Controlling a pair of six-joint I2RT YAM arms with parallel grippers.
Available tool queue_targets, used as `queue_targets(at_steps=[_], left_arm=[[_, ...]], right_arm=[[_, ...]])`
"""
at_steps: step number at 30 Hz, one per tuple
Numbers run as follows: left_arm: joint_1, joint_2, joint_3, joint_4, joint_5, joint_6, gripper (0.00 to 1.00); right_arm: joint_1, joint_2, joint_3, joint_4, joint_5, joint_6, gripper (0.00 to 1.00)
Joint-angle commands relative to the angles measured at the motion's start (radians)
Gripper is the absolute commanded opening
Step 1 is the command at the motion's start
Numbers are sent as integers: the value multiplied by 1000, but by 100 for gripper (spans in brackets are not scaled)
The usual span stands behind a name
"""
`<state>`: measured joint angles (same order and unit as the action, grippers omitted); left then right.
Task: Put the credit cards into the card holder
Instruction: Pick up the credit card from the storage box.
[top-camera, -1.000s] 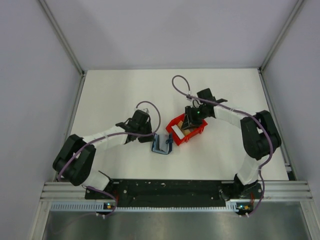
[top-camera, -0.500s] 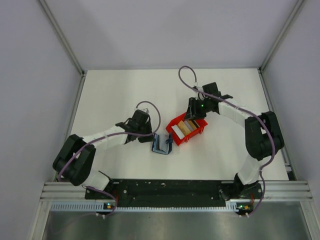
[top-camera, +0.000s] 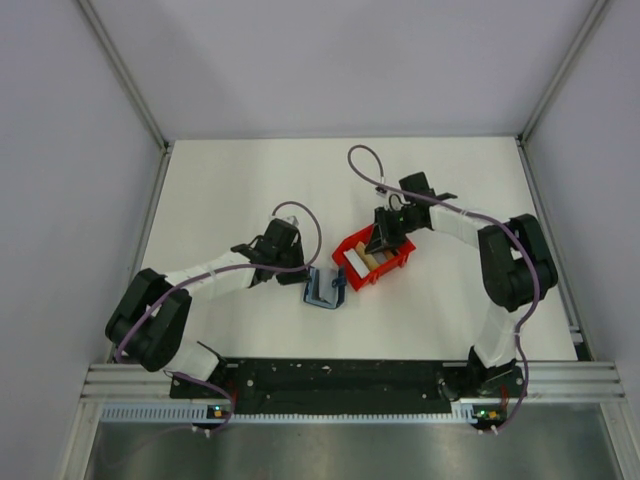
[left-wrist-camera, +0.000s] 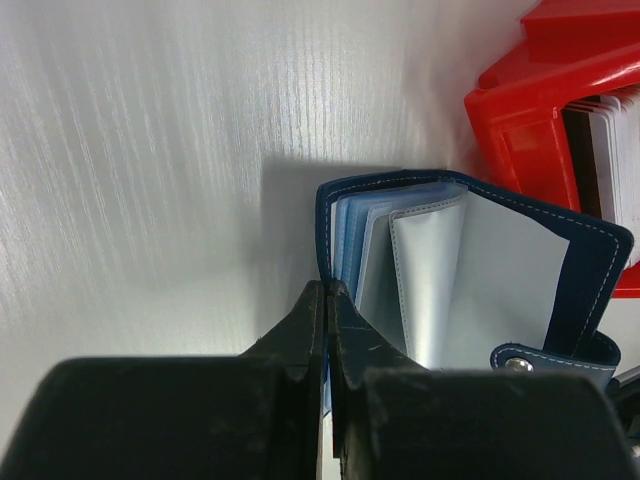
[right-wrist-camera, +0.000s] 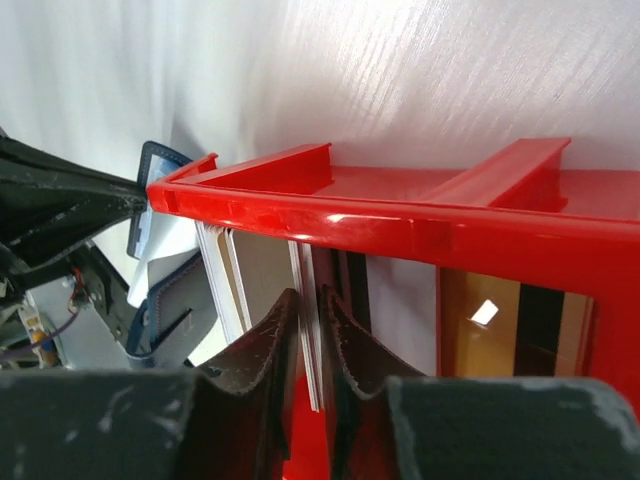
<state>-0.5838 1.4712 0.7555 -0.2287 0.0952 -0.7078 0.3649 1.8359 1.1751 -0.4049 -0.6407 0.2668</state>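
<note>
Right pincer (right-wrist-camera: 308, 303) seemingly pinches a few cards, mostly hidden.

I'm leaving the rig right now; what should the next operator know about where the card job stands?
Left gripper: fingers shut on the cover edge of the dark navy-blue folding card holder, which stands open beside the red plastic bin.
Right gripper: fingers down inside the bin, flanking a few upright white credit cards; grip unconfirmed.
Done: no card seen in the holder.
Left: lift each card out, slot it into the pockets.
</note>
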Motion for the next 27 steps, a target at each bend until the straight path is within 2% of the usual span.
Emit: queue_targets(at_steps=[1,3,6,11,16,21,27], left_arm=[[1,-5,39,40,14,-1,0],[4,0,44,40,17,-1,0],[2,1,45,42,18,1,0],[2,0,44,37,18,1,0],[1,-5,42,37,14,1,0],[2,0,47,37,12,2,0],[4,-3,47,31,9,2,0]], right_arm=[[12,-50,-12,3,-42,-28,9],[23,-52,-2,-21,-19,-38,17],[43,-32,11,-44,19,-57,17],[95,-26,12,-49,68,-86,16],[117,-70,15,-48,150,-92,7],[163,-156,20,-52,353,-83,0],[241,-204,23,-61,561,-64,0]])
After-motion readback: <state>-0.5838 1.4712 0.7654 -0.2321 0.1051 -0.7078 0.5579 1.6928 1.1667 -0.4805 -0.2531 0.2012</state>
